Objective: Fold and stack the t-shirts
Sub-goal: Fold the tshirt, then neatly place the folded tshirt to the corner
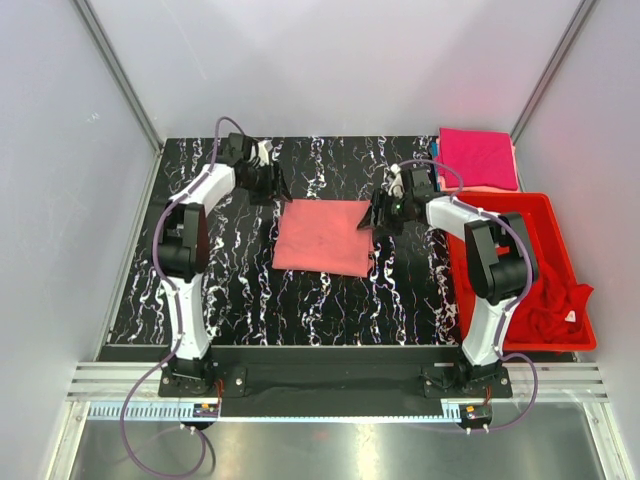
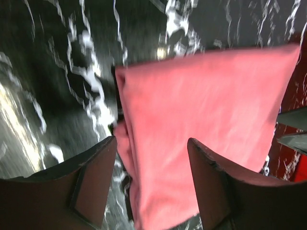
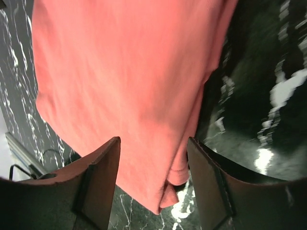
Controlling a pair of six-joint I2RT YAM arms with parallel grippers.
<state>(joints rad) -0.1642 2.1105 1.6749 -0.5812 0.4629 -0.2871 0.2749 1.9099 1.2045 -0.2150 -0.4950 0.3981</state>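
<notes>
You've got the salmon-pink tee (image 1: 322, 237) lying flat at the ctr of the table (image 1: 240, 290), folded to a rough rectangle and slightly askew. Your L gripper (image 1: 275, 182) sits at the tee's far-left corner, and your R gripper (image 1: 378, 215) at its right edge near the far corner. Both are spread wide w/ nothing clamped. In the L wrist view the two fingers stand apart, w/ the tee's corner and left edge showing btwn them and some cloth bunched along that edge. R wrist view is much the same: fingers apart, the tee's edge and a hem end in the gap. You can't tell from either wrist view whether the fingertips touch the cloth, and the L view is blurred.

The magenta tee (image 1: 478, 158) lies folded at the table's far-right corner, just behind the red bin (image 1: 505, 198), w/ a paler pink edge showing under it. The red tee (image 1: 548, 300) is crumpled in the bin's near-right part, w/ some cloth draped over the right rim and a white tag showing. The bin sits along the table's right side, w/ your R arm's elbow over its left wall.
</notes>
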